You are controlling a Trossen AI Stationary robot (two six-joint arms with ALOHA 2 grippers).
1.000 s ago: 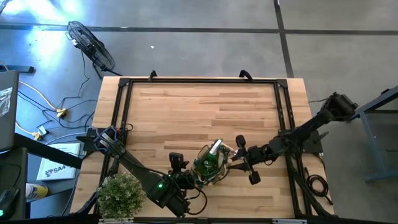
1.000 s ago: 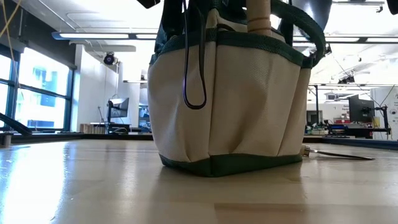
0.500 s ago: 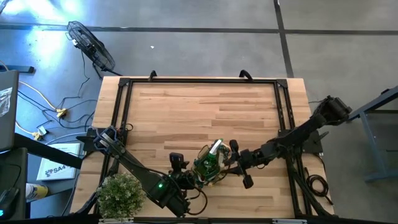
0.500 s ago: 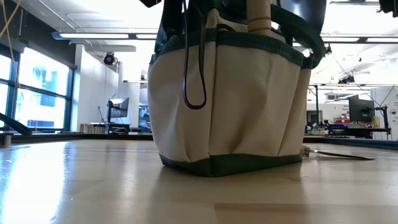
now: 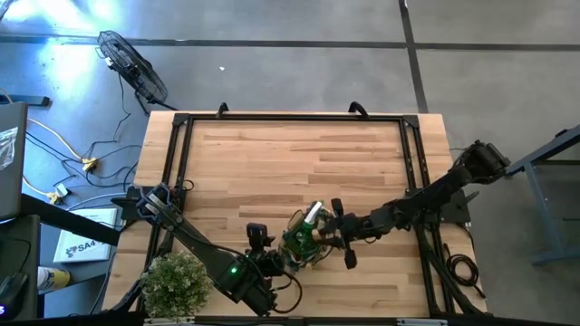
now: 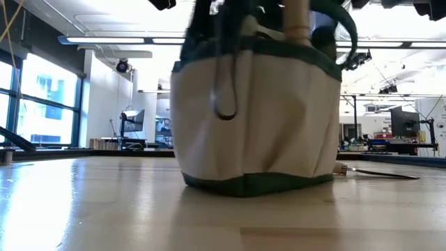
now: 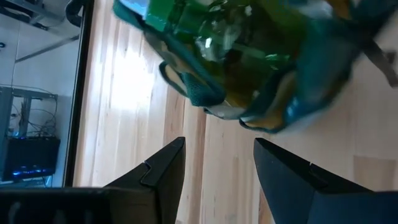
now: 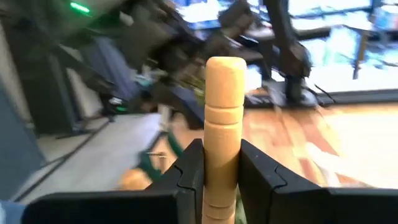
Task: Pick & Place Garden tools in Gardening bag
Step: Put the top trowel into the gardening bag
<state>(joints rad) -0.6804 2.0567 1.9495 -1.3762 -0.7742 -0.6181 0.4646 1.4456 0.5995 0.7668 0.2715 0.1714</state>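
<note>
Looking straight down, the small soft tan fabric gardening bag with green trim (image 5: pixel 305 239) sits toward six o'clock on the wooden table (image 5: pixel 299 154), the left gripper (image 5: pixel 272 261) at its eight o'clock and the right gripper (image 5: pixel 328 226) at its three o'clock rim. From table height, the bag stands upright with a pale wooden tool handle (image 6: pixel 297 21) rising from it. By the left wrist camera the left fingers (image 7: pixel 163 168) stand apart, holding nothing, short of the bag; by the right wrist camera the right fingers (image 8: pixel 189 167) clamp that wooden handle.

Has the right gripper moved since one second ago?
Yes. In the high view the right gripper has gone left, away from the table's right edge, to the bag, clamping a wooden handle.
</note>
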